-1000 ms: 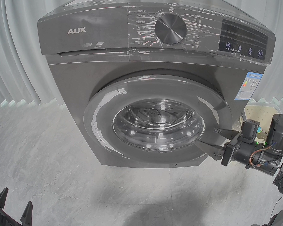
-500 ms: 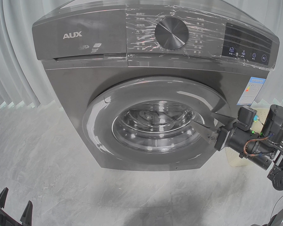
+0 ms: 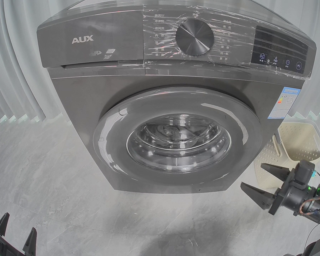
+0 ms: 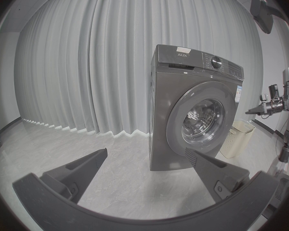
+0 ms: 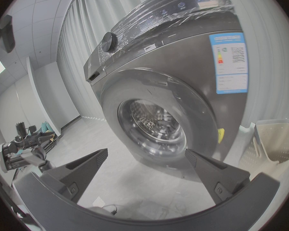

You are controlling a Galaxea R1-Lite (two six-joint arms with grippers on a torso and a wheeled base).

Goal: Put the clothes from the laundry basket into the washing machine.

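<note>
On washing machine [image 3: 82,89]: logo [image 3: 82,39], energy label [image 3: 283,102]

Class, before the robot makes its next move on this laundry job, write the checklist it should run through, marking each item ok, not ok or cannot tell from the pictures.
1. Door open for loading: not ok. The washing machine door is shut.
2. Right gripper free to grasp: ok. It is open and empty, in front of the laundry basket.
3. Left gripper free: ok. It is open, empty and low over the floor.
4. Clothes left in the laundry basket: cannot tell. None show on the visible inner walls, and the bottom is hidden.
5. Clothes in the drum: cannot tell through the glass.
</note>
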